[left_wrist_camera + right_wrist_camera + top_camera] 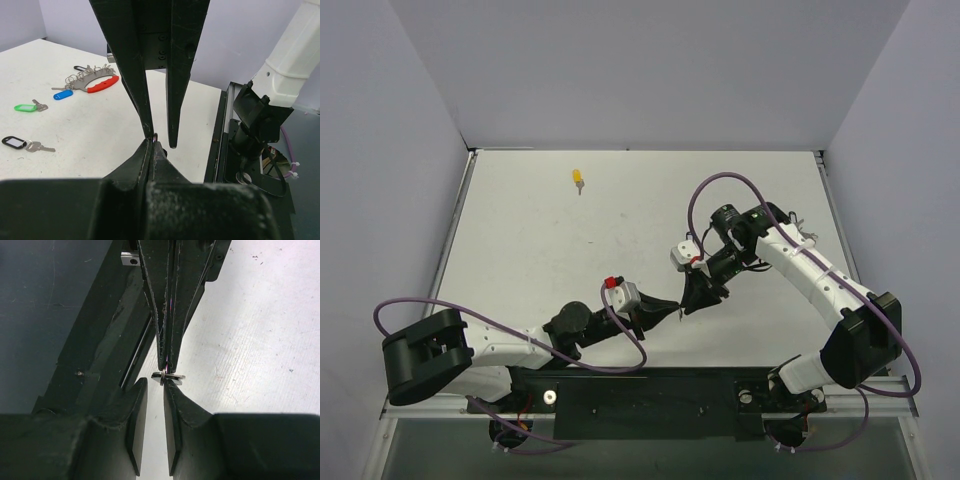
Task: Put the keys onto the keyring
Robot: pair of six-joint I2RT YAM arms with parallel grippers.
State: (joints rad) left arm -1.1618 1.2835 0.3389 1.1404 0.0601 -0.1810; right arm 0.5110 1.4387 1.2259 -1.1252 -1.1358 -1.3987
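My left gripper (672, 312) is shut on a small key (173, 376). Only the key's silver end, its little split ring (163, 377) and a purple sliver between the fingers show. My right gripper (694, 303) is open and tip to tip with the left one; the ring sits at its right fingertip (171, 386). In the left wrist view the right gripper (160, 139) hangs from above over the left gripper (152, 143). The red keyring (98, 84) lies far off on the table, with a blue key (62, 93) and a green key (25, 107) near it. A yellow key (578, 178) lies at the back.
A black-outlined key tag with a silver key (20, 144) lies on the table to the left. The black base rail (650, 395) runs along the near edge under both grippers. The right arm's base (255, 120) stands close on the right.
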